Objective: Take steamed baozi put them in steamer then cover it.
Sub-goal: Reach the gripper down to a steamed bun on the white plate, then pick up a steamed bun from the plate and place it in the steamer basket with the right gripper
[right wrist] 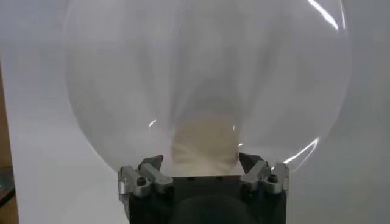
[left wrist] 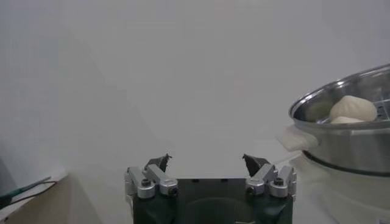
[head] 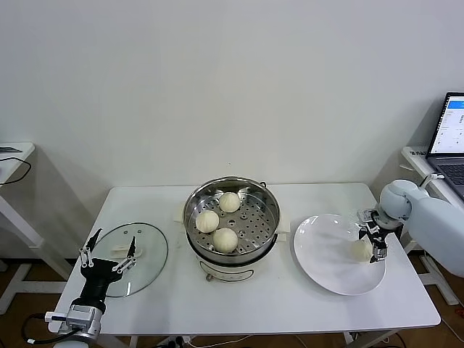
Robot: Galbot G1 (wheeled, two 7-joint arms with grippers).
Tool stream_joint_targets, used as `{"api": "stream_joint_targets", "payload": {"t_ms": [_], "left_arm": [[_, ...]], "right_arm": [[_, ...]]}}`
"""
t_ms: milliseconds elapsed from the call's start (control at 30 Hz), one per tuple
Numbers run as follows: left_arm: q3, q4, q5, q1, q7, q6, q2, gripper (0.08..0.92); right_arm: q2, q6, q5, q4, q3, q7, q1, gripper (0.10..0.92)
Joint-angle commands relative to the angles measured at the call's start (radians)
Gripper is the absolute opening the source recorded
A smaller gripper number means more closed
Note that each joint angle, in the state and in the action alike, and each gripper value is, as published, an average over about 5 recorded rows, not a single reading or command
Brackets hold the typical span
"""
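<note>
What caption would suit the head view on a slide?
Three baozi sit in the steamer; the right tool, open, straddles the last bun on the plate.

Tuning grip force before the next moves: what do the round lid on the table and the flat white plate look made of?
The round clear lid looks like glass with a steel rim: the table shows through it and its edge glints. The flat white plate seems glazed ceramic, possibly melamine: smooth, glossy, with bright streaks in the right wrist view. Both look hard and slippery.
</note>
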Motion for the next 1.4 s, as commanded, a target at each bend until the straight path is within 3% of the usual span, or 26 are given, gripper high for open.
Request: {"api": "stream_joint_targets", "payload": {"t_ms": [33, 300, 500, 900, 1167, 1400], "left_arm": [[0.005, 0.004, 0.001, -0.003, 0.000, 0.001, 0.000, 0.823], [0.007, 0.004, 0.002, -0.003, 0.001, 0.002, 0.000, 0.823], [0.011, -0.001, 0.005, -0.004, 0.000, 0.004, -0.001, 0.823], [0.010, -0.010, 0.001, -0.010, 0.001, 0.003, 0.003, 0.823], [0.007, -0.009, -0.007, -0.014, 0.006, -0.002, 0.013, 0.823], [0.002, -0.016, -0.018, -0.019, 0.009, -0.002, 0.022, 0.823]], "right_arm": [[0.010, 0.001, -0.025, -0.009, 0.029, 0.002, -0.024, 0.813], [0.010, 0.003, -0.023, -0.006, 0.027, 0.001, -0.015, 0.656], [-0.025, -0.008, 0.047, 0.043, -0.023, -0.011, 0.049, 0.645], [-0.131, -0.233, 0.559, 0.385, -0.599, -0.037, 0.730, 0.647], [-0.013, -0.370, 0.849, 0.569, -0.889, 0.001, 1.109, 0.664], [0.170, -0.451, 0.981, 0.605, -0.911, 0.070, 1.131, 0.670]]}}
